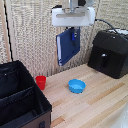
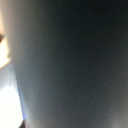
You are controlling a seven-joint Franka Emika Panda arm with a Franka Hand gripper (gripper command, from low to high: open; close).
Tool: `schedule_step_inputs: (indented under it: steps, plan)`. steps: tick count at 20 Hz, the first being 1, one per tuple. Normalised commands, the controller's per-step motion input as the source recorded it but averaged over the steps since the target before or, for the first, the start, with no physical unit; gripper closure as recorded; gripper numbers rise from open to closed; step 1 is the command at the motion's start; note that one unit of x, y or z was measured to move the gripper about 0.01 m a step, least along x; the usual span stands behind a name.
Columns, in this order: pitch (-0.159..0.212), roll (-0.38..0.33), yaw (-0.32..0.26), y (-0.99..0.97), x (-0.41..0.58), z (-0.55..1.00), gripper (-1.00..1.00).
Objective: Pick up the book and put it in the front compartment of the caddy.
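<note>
In the exterior view the gripper [image 1: 73, 33] grasps the book [image 1: 67, 46] by its top edge, dangling high above the table [image 1: 95, 102] — the carry step. The caddy [image 1: 22, 100] sits low at that view's left, so next comes a sideways move, then lowering. The wrist view shows only dark blur — likely the book's cover.

The pale planked wooden table [image 1: 100, 102] looked smooth and matt. The big black box-shaped caddy [image 1: 20, 100] had soft fabric sides. The thin navy hardcover book [image 1: 67, 46] showed a dull sheen; the round blue bowl [image 1: 76, 86] looked like smooth plastic.
</note>
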Motion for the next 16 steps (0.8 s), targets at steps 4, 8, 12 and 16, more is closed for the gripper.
schedule_step_inputs:
  steps: [4,8,12,16]
  plan:
    - [-0.048,0.005,-0.115,0.80,-0.004,0.30,1.00]
    - [-0.039,0.016,-0.108,0.80,0.000,0.31,1.00]
    - [-0.029,0.007,-0.106,0.81,0.000,0.29,1.00]
    - [-0.009,0.000,-0.107,0.82,0.000,0.23,1.00]
